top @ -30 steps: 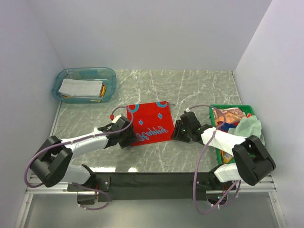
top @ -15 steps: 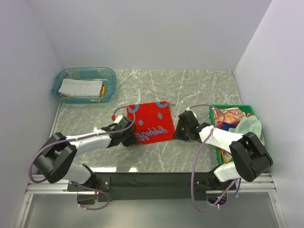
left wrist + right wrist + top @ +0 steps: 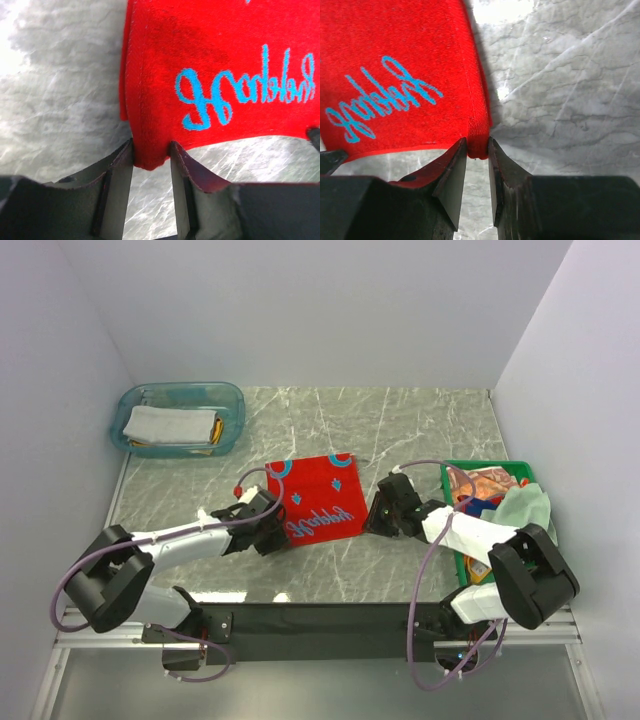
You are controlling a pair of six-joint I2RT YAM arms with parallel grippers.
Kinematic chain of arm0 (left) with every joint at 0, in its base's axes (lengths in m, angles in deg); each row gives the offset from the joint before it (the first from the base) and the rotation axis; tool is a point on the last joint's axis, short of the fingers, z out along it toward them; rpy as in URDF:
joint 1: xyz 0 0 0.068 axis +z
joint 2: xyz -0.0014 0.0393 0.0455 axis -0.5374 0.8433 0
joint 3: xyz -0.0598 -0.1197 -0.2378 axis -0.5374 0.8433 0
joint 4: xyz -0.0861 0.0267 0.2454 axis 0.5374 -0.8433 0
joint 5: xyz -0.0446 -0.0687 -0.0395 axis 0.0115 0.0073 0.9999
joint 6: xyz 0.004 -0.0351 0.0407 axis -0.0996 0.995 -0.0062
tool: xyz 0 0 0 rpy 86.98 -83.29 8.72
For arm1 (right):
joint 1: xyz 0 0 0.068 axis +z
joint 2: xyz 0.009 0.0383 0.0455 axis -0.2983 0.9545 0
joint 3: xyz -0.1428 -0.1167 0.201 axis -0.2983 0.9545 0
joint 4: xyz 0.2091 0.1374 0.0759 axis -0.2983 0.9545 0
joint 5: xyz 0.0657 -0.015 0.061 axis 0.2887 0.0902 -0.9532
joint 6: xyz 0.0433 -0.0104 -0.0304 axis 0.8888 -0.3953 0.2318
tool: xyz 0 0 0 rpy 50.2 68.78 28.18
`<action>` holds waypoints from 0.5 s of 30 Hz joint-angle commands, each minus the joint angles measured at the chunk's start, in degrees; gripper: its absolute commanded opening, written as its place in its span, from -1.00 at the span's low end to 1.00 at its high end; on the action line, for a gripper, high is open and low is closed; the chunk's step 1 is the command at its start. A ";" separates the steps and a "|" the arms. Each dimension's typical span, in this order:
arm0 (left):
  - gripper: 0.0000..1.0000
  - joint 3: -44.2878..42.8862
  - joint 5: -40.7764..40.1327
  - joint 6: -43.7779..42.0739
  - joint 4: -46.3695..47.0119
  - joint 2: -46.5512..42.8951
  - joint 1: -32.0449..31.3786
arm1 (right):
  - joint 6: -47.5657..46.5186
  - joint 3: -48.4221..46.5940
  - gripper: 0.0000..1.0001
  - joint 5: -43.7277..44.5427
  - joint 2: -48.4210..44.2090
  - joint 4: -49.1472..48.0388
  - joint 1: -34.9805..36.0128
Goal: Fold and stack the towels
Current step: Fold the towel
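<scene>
Roughly square red towel point(image 3: 312, 502), lettering running left-right, left pincer point(image 3: 151, 162), right pincer point(image 3: 478, 150) clamped on near corners

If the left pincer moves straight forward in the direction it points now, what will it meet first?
The red towel: its near corner sits between the fingers of the left pincer, and the rest of the cloth lies directly ahead, as far as the wrist view shows.

We identify 2 arms point(image 3: 180, 535): white links, black joints, lilac cables point(image 3: 420, 463) looped alongside. The left gripper point(image 3: 151, 160) and right gripper point(image 3: 477, 147) carry 2 black, wedge-shaped fingers point(image 3: 112, 190) each.
</scene>
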 commanded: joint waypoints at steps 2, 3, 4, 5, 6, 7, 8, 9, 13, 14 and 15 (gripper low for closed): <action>-0.17 1.23 -2.16 0.75 -4.99 -2.01 -0.59 | 0.64 -0.04 -0.38 -0.55 -2.47 -1.82 0.51; -0.18 1.41 -2.68 0.84 -4.82 -2.19 -0.50 | 0.81 -0.04 -0.41 -0.55 -2.56 -2.00 0.51; -0.21 1.32 -2.77 0.84 -4.82 -2.28 -0.50 | 0.90 0.05 -0.42 -0.64 -2.56 -2.09 0.51; -0.22 1.32 -2.86 0.84 -4.64 -2.10 -0.50 | 0.99 0.22 -0.44 -0.81 -2.48 -2.26 0.42; -0.25 1.32 -2.86 0.84 -4.47 -1.75 -0.50 | 1.08 0.31 -0.49 -0.90 -2.30 -2.53 0.42; -0.31 1.15 -2.86 0.84 -4.38 -1.49 -0.59 | 1.17 0.40 -0.51 -0.73 -2.13 -2.53 0.42; -0.32 1.14 -2.95 0.84 -4.21 -1.23 -0.50 | 1.34 0.49 -0.51 -0.64 -1.60 -2.53 0.50; -0.34 1.14 -2.95 0.75 -3.94 -0.70 -0.50 | 1.43 0.57 -0.51 -0.46 -1.42 -2.44 0.42; -0.43 1.06 -2.95 0.40 -3.15 0.62 -0.59 | 1.96 1.01 -0.48 -0.11 0.24 -2.53 0.51; -0.43 0.97 -2.86 0.40 -2.71 0.88 -0.50 | 2.13 1.02 -0.46 -0.11 0.51 -2.62 0.42; -0.44 0.97 -2.86 0.31 -2.62 1.32 -0.50 | 2.22 1.02 -0.43 -0.02 0.95 -2.88 0.42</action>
